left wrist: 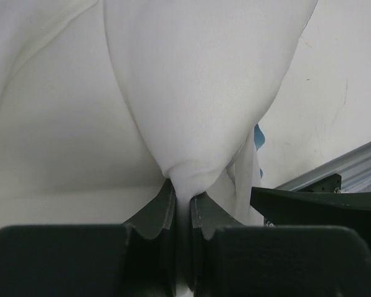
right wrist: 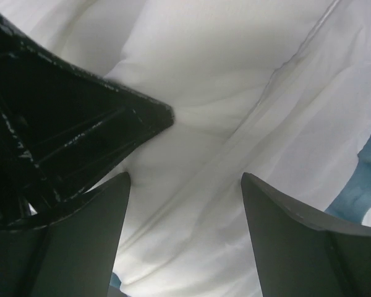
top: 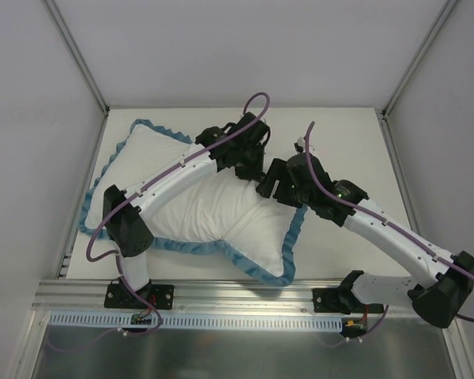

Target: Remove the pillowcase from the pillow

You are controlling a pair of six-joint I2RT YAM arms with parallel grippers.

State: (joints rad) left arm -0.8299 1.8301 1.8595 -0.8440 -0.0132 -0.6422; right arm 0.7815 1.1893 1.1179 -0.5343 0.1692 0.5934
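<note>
The pillowcase point(top: 213, 213) lies across the table, plain white side out, with its teal ruffled edge point(top: 294, 237) around it. My left gripper point(top: 251, 167) is at its far right end. In the left wrist view the gripper point(left wrist: 182, 201) is shut on a pinched corner of a plump white bulge, which looks like the pillow point(left wrist: 198, 80). Thin pillowcase cloth point(left wrist: 250, 167) hangs just right of it. My right gripper point(top: 270, 188) is open right beside the left one. In its wrist view the gripper point(right wrist: 185, 185) stands wide open over seamed white pillowcase cloth point(right wrist: 284, 124), holding nothing.
The white table point(top: 340, 142) has walls on three sides, with corner posts at the back. An aluminium rail point(top: 245, 296) runs along the near edge and also shows in the left wrist view point(left wrist: 346, 167). The left gripper's black body point(right wrist: 68, 124) crowds the right gripper's left side.
</note>
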